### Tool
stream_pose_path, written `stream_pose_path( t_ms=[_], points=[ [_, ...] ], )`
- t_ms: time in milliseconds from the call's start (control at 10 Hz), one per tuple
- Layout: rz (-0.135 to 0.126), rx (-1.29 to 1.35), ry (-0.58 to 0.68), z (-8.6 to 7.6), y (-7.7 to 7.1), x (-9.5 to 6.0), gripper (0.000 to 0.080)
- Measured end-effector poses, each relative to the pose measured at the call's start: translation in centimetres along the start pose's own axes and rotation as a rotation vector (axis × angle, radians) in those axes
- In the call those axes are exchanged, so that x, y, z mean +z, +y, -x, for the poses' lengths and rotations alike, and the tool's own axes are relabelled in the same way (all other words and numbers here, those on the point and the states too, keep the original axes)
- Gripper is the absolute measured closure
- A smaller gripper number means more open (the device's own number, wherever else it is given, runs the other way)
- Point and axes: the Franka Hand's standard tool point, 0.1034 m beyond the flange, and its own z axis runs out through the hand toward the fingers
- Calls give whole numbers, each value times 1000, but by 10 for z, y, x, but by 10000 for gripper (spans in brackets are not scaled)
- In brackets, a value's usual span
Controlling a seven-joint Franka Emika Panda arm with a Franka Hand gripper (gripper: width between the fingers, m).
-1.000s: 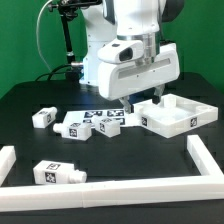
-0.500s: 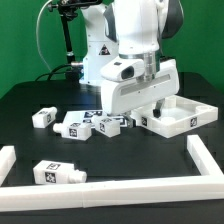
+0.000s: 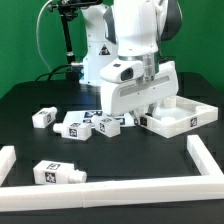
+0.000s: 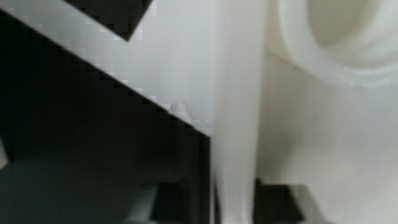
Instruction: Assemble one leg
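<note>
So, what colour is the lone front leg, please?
White leg with a black-and-white square tag; clearest in the exterior view.

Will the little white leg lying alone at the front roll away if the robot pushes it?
Probably not: the leg looks boxy with flat sides, so it should slide on the table rather than roll. It looks like hard plastic, so it is likely stiff, not floppy. Being small, it is probably light and easy to knock askew.
</note>
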Motion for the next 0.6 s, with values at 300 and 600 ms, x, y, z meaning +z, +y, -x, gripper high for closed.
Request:
stream_pose_path(
  t_ms=[300,600],
  points=[
    [0,0,0,0,0,0,751],
    [-6,0,-21,-1,1,-11,751]
  ],
)
